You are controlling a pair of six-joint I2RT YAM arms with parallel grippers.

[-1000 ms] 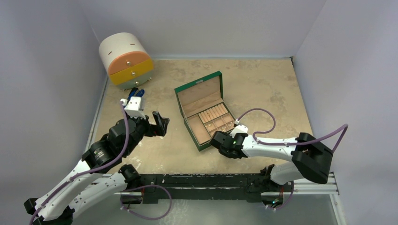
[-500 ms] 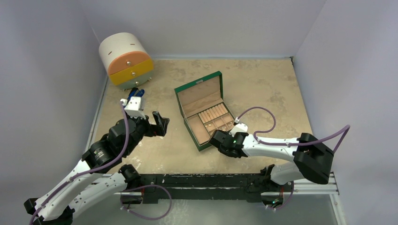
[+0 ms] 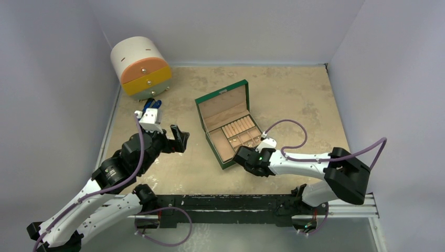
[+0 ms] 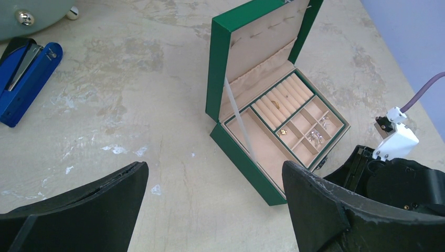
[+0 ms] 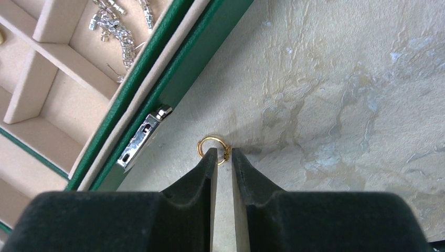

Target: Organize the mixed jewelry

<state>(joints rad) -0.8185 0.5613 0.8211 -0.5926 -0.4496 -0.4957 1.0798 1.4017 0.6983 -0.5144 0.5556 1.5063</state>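
Observation:
A small gold ring (image 5: 210, 138) lies on the table just off the latch side of the open green jewelry box (image 5: 173, 89). My right gripper (image 5: 224, 152) is down at it with only a narrow gap between the jaws. The ring's right side, with its setting, sits between the tips, and the left fingertip (image 5: 210, 157) covers part of the band. In the top view this gripper (image 3: 242, 156) is at the box's near corner (image 3: 226, 164). The box compartments hold gold pieces (image 4: 284, 132) and silver pieces (image 4: 316, 135). My left gripper (image 4: 215, 168) hangs wide open and holds nothing, left of the box.
A round cabinet with orange and yellow drawers (image 3: 140, 68) stands at the back left. A blue-handled tool (image 4: 26, 79) lies in front of it. The box's lid (image 3: 224, 102) stands upright, and its metal latch (image 5: 142, 136) points toward the ring.
The right arm has edged slightly left along the box's near corner. The left arm has not moved.

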